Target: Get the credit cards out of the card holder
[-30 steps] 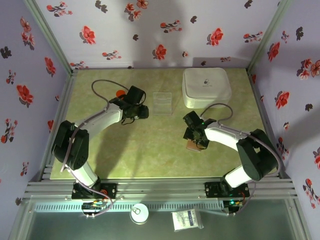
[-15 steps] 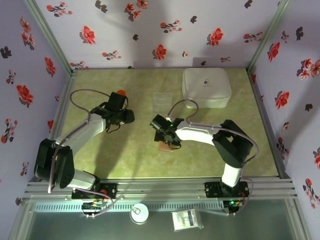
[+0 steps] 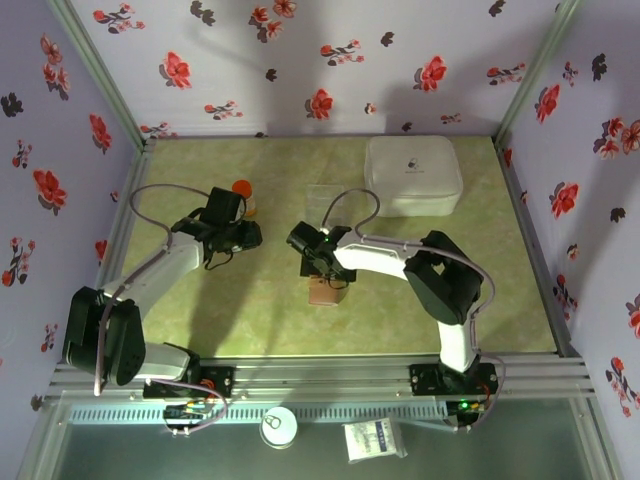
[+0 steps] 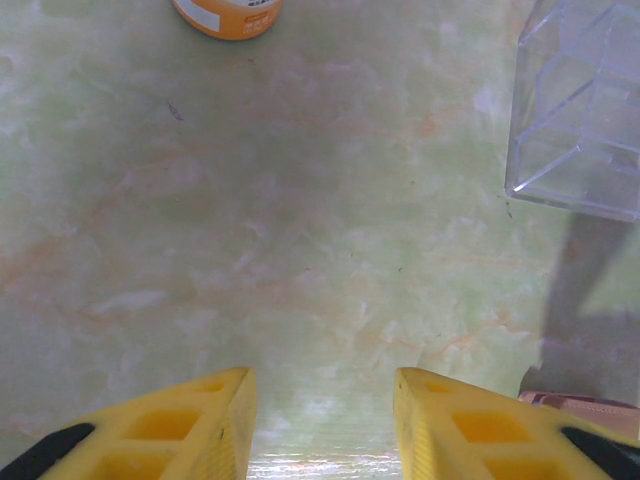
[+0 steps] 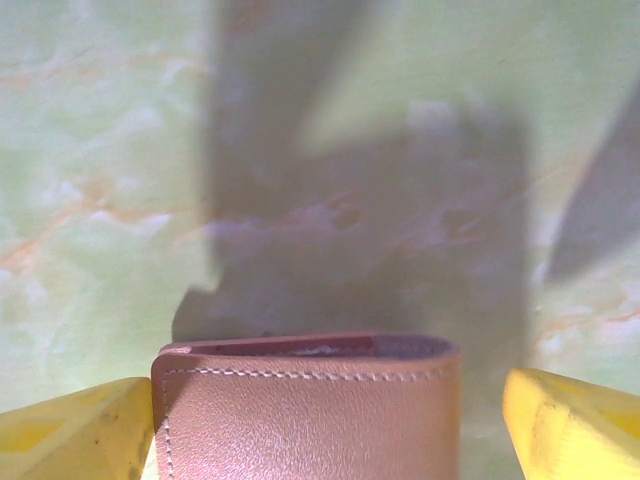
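The card holder, tan-brown leather with white stitching, is folded shut and lies between the fingers of my right gripper. The left finger sits against its edge, while a gap separates it from the right finger, so the gripper is open. From above, the card holder rests on the table just in front of the right gripper. The credit cards are hidden. My left gripper is open over bare table, to the left of the holder, whose corner shows.
A clear plastic box stands behind the card holder, also seen as a clear plastic box. A big white rounded box sits at the back right. An orange-capped item is near the left gripper. The green table has walls around it.
My right arm swung left, bringing the card holder from the right side to the table's middle, and its jaws have widened. The left arm drew back to the left.
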Motion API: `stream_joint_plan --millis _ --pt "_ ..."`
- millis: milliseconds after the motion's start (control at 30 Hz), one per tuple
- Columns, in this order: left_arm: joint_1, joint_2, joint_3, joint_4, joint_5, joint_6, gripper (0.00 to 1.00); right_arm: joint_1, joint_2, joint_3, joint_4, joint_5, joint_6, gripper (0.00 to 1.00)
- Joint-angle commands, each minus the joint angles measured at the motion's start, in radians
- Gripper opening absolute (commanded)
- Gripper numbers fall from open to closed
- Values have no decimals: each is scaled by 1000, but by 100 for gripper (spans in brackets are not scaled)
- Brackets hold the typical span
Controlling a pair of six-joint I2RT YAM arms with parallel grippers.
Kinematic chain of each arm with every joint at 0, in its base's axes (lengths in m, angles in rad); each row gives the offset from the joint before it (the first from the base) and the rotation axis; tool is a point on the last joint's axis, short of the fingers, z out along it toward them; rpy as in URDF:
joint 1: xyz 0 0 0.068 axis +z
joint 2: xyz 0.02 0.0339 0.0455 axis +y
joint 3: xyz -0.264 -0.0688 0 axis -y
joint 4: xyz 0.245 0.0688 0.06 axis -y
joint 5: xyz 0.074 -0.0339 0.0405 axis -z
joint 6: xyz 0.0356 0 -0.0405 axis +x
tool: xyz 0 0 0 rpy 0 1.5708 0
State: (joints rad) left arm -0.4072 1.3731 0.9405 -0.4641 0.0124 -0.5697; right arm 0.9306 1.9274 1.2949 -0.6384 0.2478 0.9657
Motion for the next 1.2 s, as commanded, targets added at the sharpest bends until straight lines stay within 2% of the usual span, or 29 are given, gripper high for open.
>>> stream_joint_plan --millis 0,367,767,933,1167 --pt "9 10 35 -3 16 2 40 -26 9 -9 -63 36 -44 90" --pt "8 55 58 8 46 -13 41 -86 -100 -170 -38 28 -55 89" --pt "4 65 67 7 54 -19 41 -87 -241 -339 -46 -3 -17 88" --pt "-2 67 63 8 55 -24 41 -58 -293 -396 -50 -28 -16 88" --pt "-10 67 60 3 58 -28 41 49 -290 -410 -86 -56 -15 87"
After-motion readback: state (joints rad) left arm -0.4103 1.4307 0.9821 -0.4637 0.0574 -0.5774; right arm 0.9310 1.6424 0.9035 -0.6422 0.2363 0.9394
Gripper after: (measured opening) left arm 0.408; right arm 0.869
